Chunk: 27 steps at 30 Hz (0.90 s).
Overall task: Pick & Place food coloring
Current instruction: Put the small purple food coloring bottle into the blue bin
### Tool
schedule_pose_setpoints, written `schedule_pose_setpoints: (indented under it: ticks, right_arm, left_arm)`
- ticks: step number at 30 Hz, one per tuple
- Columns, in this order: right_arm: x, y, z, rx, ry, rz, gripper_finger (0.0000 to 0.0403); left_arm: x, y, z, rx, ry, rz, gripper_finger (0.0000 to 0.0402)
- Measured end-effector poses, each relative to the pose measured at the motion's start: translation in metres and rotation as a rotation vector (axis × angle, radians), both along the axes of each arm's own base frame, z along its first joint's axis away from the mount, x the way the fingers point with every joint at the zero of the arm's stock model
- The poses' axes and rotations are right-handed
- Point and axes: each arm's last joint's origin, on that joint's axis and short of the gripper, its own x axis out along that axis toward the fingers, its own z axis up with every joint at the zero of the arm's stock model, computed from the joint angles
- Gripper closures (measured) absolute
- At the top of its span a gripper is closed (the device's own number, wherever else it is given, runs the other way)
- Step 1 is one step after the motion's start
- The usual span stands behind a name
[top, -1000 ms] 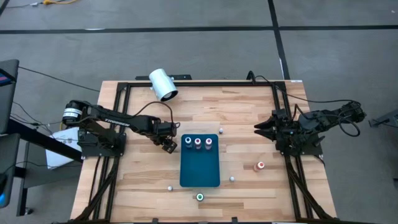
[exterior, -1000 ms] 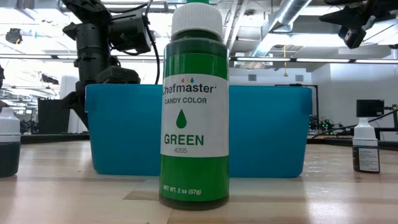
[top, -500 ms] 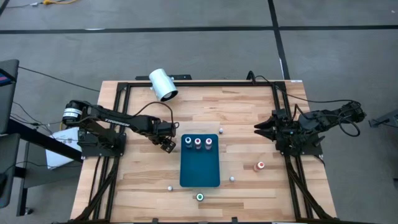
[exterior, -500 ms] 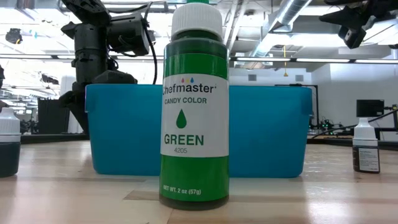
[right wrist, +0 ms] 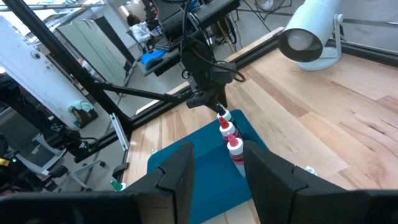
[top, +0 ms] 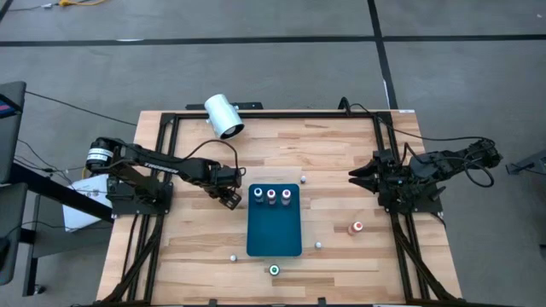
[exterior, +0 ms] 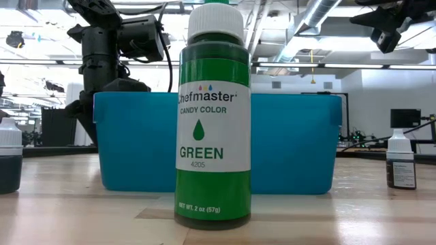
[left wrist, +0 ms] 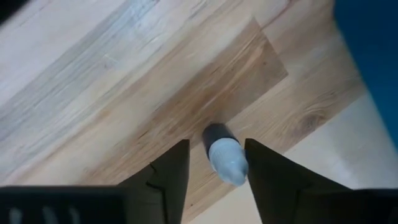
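Note:
My left gripper point(top: 229, 198) hangs low just left of the blue bin point(top: 275, 234). In the left wrist view its fingers point(left wrist: 171, 180) stand on either side of a tiny food coloring bottle point(left wrist: 225, 159) with a whitish top and dark body, upright on the wood. A gap still shows on one side. Three food coloring bottles point(top: 272, 194) stand in the bin's far end. A green one point(top: 275, 270) stands at the front edge, a red one point(top: 357, 227) to the right. My right gripper point(top: 357, 177) waits at the right, open and empty.
A big white cylinder point(top: 223, 116) lies at the back left. Tiny pale-topped bottles stand at the bin's far right corner point(top: 303, 180), front left point(top: 231, 256) and front right point(top: 318, 246). In the low view the green bottle point(exterior: 212, 116) fills the foreground before the bin point(exterior: 136, 143).
In the low view the left arm has shifted a little behind the bin. The bottles and the right arm stay where they were.

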Motion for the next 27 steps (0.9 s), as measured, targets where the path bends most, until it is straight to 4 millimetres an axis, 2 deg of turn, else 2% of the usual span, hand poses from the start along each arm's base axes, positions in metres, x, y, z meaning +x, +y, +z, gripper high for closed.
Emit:
schedule_pose_setpoints:
  ticks: [10,16,22,27]
  right_arm:
    - [0.0,0.0,0.0,0.0,0.0,0.0,0.0277]
    - [0.0,0.0,0.0,0.0,0.0,0.0,0.0277]
    - [0.0,0.0,0.0,0.0,0.0,0.0,0.0277]
    - [0.0,0.0,0.0,0.0,0.0,0.0,0.0277]
  left_arm:
    - [0.0,0.0,0.0,0.013,-0.001,0.008,0.0331]
    - [0.003,-0.001,0.003,-0.021,-0.01,0.0,0.0341]
    - [0.012,-0.002,0.019,-0.071,-0.035,-0.036,0.0337]
    - [0.021,-0.012,0.045,-0.101,-0.044,-0.106,0.0341]
